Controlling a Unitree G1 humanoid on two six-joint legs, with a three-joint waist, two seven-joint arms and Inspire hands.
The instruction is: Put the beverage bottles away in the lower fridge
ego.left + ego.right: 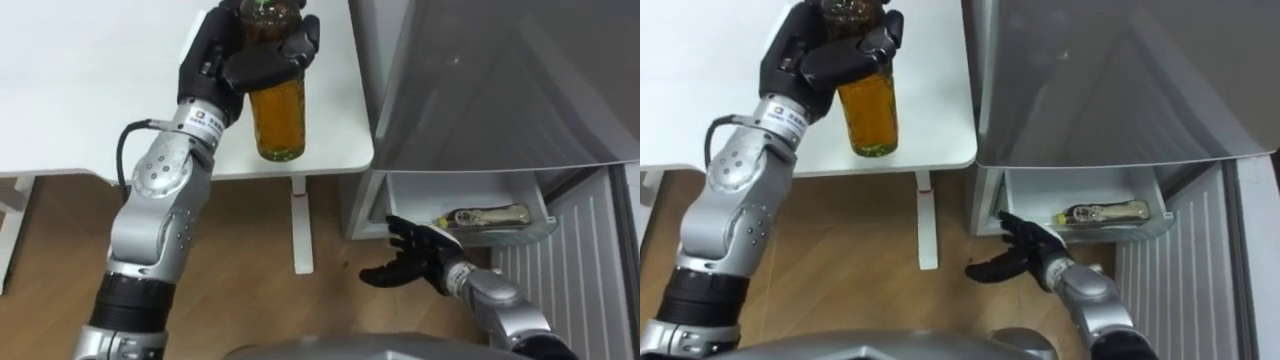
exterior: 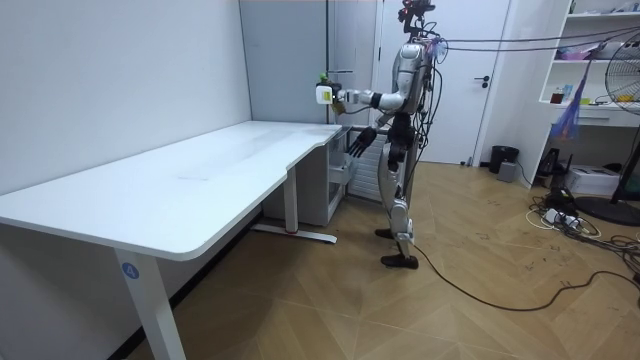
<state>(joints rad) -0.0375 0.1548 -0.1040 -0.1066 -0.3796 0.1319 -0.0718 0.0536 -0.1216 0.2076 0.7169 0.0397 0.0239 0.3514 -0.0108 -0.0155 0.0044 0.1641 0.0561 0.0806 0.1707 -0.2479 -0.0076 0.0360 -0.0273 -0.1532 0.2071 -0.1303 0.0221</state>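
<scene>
My left hand (image 1: 235,60) is shut on an amber drink bottle (image 1: 278,120) near its neck and holds it upright over the corner of the white table (image 1: 80,80). The room view shows the bottle (image 2: 325,93) held well above the tabletop. Lower down, my right hand (image 1: 415,255) is open with spread fingers, just in front of the pulled-out lower fridge drawer (image 1: 450,190). A second bottle (image 1: 490,216) lies on its side in that drawer. I stand at the table's far end beside the grey fridge (image 1: 500,80).
The table's leg (image 1: 302,230) stands between my arms on the wooden floor. The open lower fridge door (image 1: 590,260) with its ribbed inside is at the right. In the room view, shelves (image 2: 600,60) and a fan stand far behind me.
</scene>
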